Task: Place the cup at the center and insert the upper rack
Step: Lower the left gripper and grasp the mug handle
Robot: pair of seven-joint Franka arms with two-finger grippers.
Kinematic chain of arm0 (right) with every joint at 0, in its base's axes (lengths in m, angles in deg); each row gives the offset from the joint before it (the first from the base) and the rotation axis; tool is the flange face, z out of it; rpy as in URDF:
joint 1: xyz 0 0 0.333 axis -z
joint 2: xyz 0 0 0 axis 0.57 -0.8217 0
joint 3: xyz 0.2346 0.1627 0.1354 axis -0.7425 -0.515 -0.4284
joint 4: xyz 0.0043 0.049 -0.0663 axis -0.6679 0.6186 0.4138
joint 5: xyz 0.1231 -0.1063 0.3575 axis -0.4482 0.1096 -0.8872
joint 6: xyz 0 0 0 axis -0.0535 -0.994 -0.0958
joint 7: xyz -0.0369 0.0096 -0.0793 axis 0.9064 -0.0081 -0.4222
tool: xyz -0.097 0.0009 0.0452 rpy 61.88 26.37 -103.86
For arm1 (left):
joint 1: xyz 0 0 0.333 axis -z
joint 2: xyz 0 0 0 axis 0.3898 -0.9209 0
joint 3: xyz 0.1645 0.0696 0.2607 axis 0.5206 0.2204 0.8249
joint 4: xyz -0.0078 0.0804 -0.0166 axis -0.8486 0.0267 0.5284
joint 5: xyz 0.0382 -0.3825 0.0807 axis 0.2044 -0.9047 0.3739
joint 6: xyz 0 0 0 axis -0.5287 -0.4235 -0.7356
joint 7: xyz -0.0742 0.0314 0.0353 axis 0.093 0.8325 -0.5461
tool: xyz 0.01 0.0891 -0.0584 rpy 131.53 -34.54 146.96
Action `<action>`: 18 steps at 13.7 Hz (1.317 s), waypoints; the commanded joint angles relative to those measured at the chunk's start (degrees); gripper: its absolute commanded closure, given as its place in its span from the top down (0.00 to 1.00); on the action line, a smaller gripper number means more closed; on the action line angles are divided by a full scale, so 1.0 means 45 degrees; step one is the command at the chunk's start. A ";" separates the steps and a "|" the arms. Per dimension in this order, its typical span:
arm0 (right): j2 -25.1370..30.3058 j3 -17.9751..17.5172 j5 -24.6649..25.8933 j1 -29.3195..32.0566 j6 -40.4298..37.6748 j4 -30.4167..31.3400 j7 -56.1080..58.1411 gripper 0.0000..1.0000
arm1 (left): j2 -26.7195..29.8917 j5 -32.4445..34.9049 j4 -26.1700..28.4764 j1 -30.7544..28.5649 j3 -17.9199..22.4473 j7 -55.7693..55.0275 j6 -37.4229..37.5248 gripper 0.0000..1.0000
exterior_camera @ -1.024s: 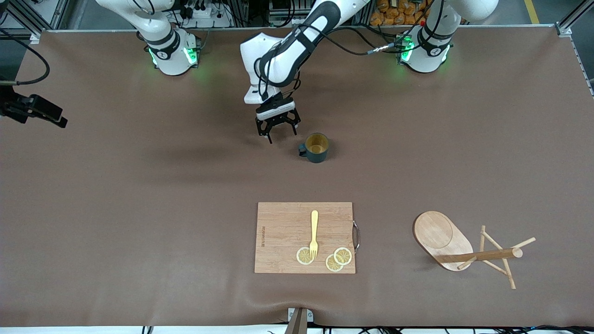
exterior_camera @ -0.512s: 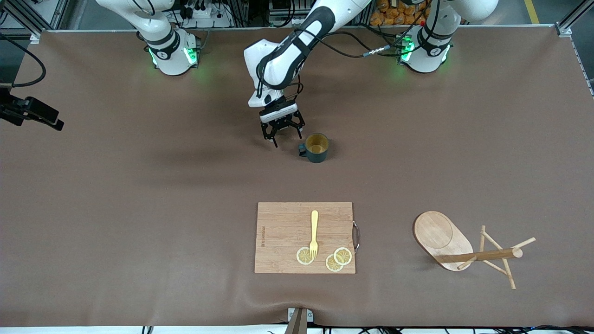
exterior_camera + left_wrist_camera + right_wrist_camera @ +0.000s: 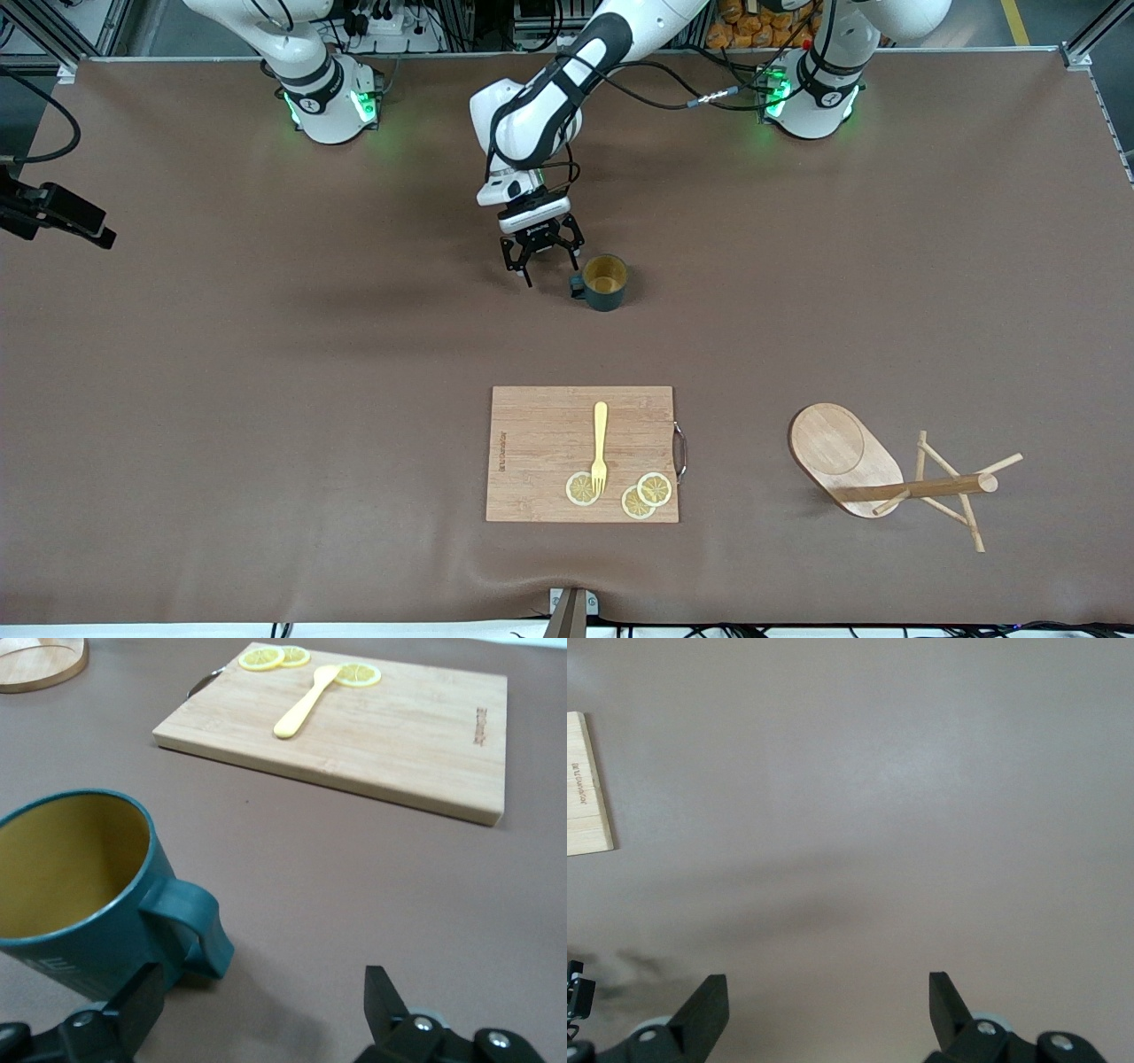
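Cup [image 3: 606, 282] stands free beside the wide-open, empty left end effector [image 3: 541, 258].

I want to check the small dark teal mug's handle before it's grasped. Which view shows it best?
The left wrist view: the small dark teal mug fills it, loop handle plain. The front view shows it small from above. The right wrist view misses it.

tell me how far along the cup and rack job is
Nothing looks finished. In hand: the left gripper, open, is low beside the cup, next to its handle, not gripping it. The right gripper is open over bare table, waiting. Left: grasp the cup and place it at center, then deal with the rack, which stands upright toward the left arm's end of the table, untouched.
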 commanded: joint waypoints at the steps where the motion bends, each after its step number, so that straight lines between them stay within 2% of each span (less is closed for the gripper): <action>1: -0.0090 -0.0029 0.0025 -0.0026 -0.0213 -0.0331 -0.0074 1.00 | -0.0198 0.0489 -0.0090 0.0172 0.0137 -0.0483 0.0252 1.00; 12: -0.0090 0.0009 -0.0034 -0.0007 -0.0232 -0.0351 -0.0113 1.00 | -0.0921 0.2810 -0.0247 0.0172 0.0137 -0.1187 0.0643 1.00; 18: -0.0090 0.0029 -0.0034 0.0052 -0.0291 -0.0351 -0.0113 1.00 | -0.1156 0.3048 -0.0247 0.0114 0.0157 -0.1187 0.0643 1.00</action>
